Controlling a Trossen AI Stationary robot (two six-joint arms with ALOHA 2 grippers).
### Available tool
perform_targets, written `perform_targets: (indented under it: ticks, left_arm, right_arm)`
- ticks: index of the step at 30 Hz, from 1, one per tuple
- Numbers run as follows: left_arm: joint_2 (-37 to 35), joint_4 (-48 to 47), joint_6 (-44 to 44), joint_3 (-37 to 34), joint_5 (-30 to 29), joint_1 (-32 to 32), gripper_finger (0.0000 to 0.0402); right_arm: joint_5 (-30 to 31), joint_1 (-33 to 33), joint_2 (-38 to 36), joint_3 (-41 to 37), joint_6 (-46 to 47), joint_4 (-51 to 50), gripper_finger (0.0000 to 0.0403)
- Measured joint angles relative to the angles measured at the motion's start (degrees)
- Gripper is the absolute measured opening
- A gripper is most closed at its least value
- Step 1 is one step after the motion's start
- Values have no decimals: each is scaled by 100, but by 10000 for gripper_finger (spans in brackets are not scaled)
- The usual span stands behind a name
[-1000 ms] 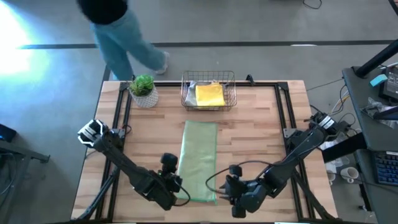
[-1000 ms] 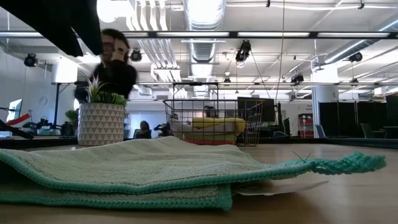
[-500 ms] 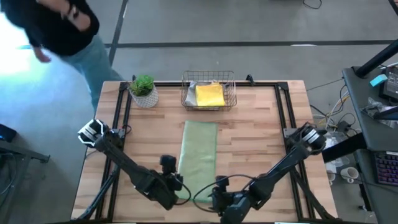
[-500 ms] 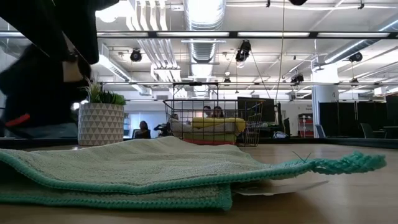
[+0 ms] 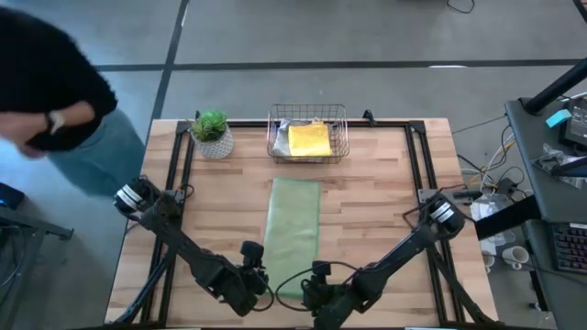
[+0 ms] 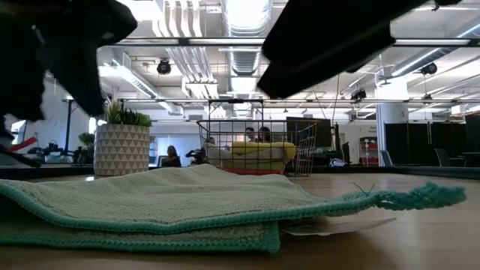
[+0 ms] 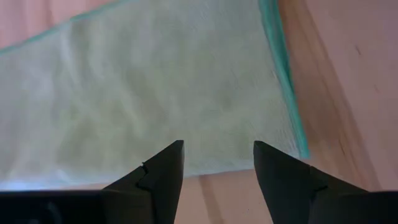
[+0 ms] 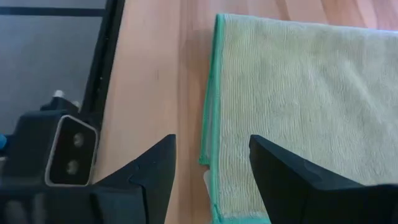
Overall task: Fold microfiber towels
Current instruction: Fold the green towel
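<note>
Two spread claws, left claw [image 7: 217, 163], right claw [image 8: 211, 158], over sage towel [image 5: 293, 234], basket [image 5: 308, 134] beyond

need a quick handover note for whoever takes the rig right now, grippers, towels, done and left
Left gripper: open, holding nothing, over the near left corner of the sage towel.
Right gripper: open, holding nothing, over the near right corner of the same towel.
Sage towel: lies mid-table as a long doubled strip, running from the near edge toward the basket.
Yellow towel: folded, in the basket, on top of a grey one.
Done: first fold of the sage towel.
Left: probably fold it again and put it in the basket.
</note>
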Motion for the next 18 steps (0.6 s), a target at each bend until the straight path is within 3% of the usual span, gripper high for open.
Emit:
perform_targets:
  ticks: [8, 18]
  left_arm:
    - [60, 813, 145, -478, 432, -147, 178]
    - [308, 1334, 147, -504, 609, -146, 178]
  right_arm:
    - [-299, -162, 213, 42, -59, 13, 194]
    - [-708, -361, 453, 42, -60, 103, 194]
